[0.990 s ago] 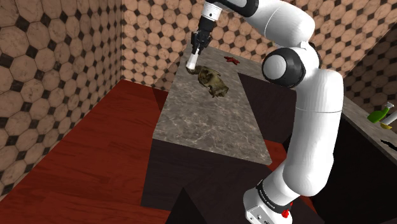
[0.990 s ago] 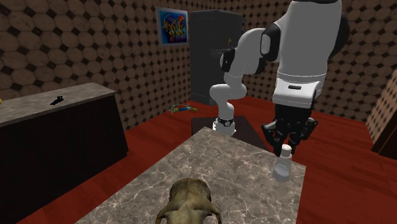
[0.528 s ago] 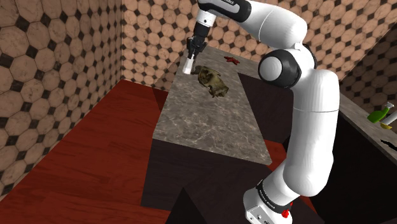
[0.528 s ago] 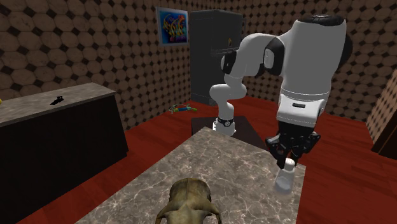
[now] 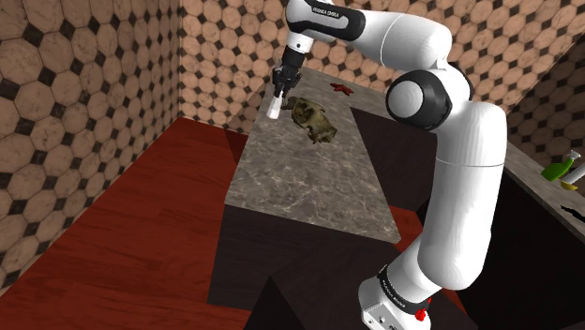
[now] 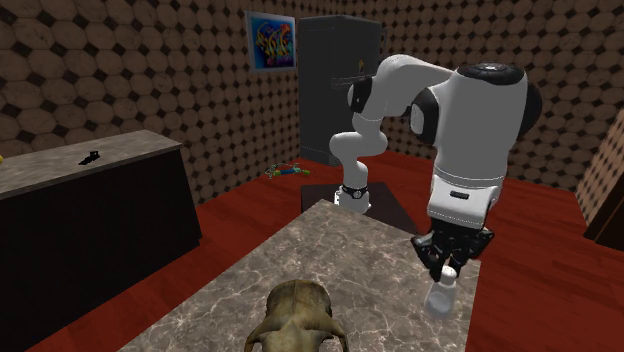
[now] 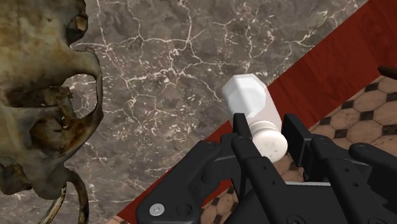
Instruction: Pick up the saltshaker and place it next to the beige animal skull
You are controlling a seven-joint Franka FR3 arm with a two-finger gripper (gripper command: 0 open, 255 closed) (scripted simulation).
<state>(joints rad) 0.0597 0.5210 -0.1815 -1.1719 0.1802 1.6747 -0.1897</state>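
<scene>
- Holding the saltshaker [image 7: 253,102] [image 5: 274,106] [image 6: 441,296] by its round cap, with the gripper [image 7: 267,128] [image 5: 279,84] [image 6: 450,262] closed on it; white body hanging below the fingers, tilted.
- Held low at the far end of the marbled surface [image 7: 165,57] [image 5: 309,178] [image 6: 370,270], right at its edge on the shoulder view's left, with red floor [image 5: 141,234] below on that side; cannot tell whether the base touches the surface.
- Probably light and stiff, with smooth sides, so likely slippery; judged breakable if dropped over the edge.
- Clasped only at the narrow cap, so likely to swing or twist loose; best moved low and slowly, then set down base first.
- Near the skull [image 7: 44,108] [image 5: 314,120] [image 6: 297,318] already, just to its left in the shoulder view, apart and not touching.
- Worth minding the skull's jutting bone and thin curved pieces seen in the wrist view: easy to snag or nudge with fingers or shaker.
- Well apart and judged out of the way: a red star-shaped thing [image 5: 340,89] on the farther counter, a green bottle [image 5: 560,170] at the shoulder view's right.
- Farther off in the second exterior view: a small black thing [image 6: 90,157] on a dark counter at the left, coloured toys [image 6: 285,170] on the floor, a dark cabinet [image 6: 340,80], a picture [image 6: 271,40] on the wall.
</scene>
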